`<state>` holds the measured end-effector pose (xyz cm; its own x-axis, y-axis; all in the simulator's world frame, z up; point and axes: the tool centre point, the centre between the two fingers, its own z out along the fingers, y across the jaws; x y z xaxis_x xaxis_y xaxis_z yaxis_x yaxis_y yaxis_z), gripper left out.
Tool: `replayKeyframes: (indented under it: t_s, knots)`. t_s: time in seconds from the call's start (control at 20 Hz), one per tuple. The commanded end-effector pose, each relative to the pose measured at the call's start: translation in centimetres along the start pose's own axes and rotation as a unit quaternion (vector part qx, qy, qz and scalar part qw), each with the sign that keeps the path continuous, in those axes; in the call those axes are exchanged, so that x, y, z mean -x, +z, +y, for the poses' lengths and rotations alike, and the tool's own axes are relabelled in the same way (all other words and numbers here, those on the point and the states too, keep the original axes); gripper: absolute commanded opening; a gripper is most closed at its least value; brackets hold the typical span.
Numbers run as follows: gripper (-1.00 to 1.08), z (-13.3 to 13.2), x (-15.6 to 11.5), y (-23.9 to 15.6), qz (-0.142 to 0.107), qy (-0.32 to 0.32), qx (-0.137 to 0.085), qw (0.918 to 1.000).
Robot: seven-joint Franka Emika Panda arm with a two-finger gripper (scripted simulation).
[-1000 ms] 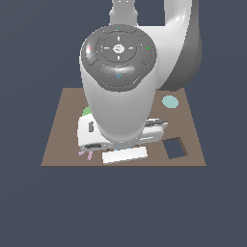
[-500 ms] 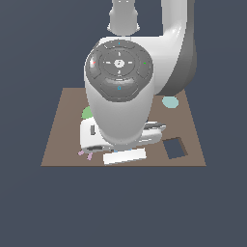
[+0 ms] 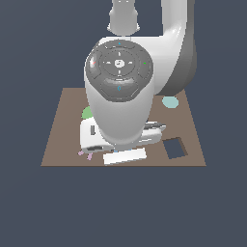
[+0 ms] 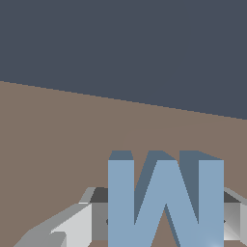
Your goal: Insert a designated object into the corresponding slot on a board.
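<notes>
In the wrist view the light-blue M-shaped block [image 4: 165, 202] stands between my grey fingers [image 4: 72, 223], over the brown board [image 4: 58, 140]. My gripper [image 4: 164, 219] is shut on the block. In the exterior view the arm covers the middle of the board [image 3: 62, 125]. There only the white hand [image 3: 94, 135] shows, and the block and fingertips are hidden. The M-shaped slot is hidden in both views.
A dark square hole [image 3: 174, 147] lies in the board at the exterior view's right. A green blob [image 3: 87, 112] peeks out beside the arm. Pink bits [image 3: 84, 154] show under the hand. A pale teal round piece [image 3: 170, 101] lies at the far right.
The arm's round joint cap has turned and shifted a little lower in the exterior view. The hand over the board has barely moved.
</notes>
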<state>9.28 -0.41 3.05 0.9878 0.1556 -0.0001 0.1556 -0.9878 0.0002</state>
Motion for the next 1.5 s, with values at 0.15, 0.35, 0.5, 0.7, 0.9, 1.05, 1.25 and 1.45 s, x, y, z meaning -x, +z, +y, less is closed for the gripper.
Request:
replayKeyframes:
  t_s: [0.15,0.35,0.5,0.7,0.9,1.05,1.25,1.45]
  knots:
    - [-1.0,-0.2,-0.1,0.0,0.0,-0.018,0.0,0.9998]
    - [-1.0,-0.4,-0.3,0.0,0.0,-0.046,0.0,0.9989]
    - [-1.0,-0.7,-0.5,-0.1,0.0,-0.076,0.0,0.9971]
    - [-1.0,-1.2,-0.8,-0.1,0.0,-0.126,0.0,0.992]
    - [-1.0,-1.9,-1.0,-0.2,0.0,-0.188,0.0,0.9821]
    - [-1.0,-2.5,-1.2,-0.2,0.0,-0.243,0.0,0.97]
    - [-1.0,-3.4,-1.3,-0.3,0.001,-0.325,0.0,0.9459]
    - [-1.0,-4.5,-1.2,-0.3,0.001,-0.407,0.001,0.9136]
